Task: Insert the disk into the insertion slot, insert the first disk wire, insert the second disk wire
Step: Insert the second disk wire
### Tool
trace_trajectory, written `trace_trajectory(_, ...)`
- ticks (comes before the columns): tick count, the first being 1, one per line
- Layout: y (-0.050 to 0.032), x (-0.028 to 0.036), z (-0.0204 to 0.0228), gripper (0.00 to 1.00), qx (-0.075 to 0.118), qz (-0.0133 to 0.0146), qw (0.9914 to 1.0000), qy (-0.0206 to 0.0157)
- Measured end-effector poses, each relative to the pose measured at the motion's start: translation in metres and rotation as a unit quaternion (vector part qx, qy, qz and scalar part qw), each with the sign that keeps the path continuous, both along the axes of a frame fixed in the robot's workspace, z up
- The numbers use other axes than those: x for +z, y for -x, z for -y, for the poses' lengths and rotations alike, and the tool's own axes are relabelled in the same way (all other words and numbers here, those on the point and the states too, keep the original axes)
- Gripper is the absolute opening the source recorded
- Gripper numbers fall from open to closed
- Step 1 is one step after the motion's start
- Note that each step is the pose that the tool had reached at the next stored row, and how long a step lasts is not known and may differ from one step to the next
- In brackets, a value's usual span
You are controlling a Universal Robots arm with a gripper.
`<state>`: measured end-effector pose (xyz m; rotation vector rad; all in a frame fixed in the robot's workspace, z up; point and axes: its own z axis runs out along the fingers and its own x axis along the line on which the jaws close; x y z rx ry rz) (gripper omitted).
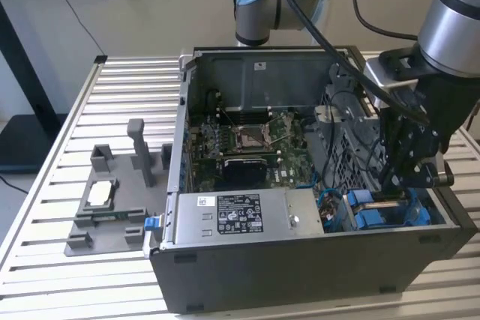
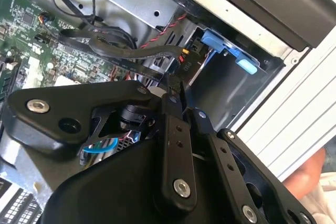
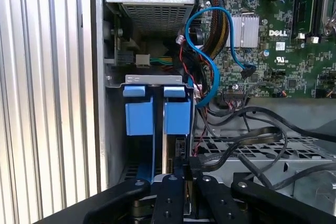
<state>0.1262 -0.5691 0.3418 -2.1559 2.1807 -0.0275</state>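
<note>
Disk [image 3: 176, 118] sat in the insertion slot [image 3: 116, 127], at four o'clock within the case [image 1: 300, 271] in the exterior view, gripper [image 2: 177, 94] clamped on black cable [image 2: 126, 51].

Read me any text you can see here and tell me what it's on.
White label on the power-supply box: print too small to read.
Motherboard: a white maker's logo, plus fine markings too small to read.
Small sticker on the case's back wall: unreadable.
</note>
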Motion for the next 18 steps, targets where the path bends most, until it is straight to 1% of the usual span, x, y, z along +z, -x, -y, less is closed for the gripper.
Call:
trace_trajectory(7, 0.0002, 0.0014, 0.0000, 0.16, 0.000, 0.0000, 1.00000, -0.0002)
trace_trajectory(11, 0.0001, 0.0015, -0.0009, 0.16, 0.000, 0.0000, 1.00000, -0.0001)
trace_trajectory(18, 0.0002, 0.0008, -0.0017, 0.16, 0.000, 0.0018, 1.00000, -0.0001)
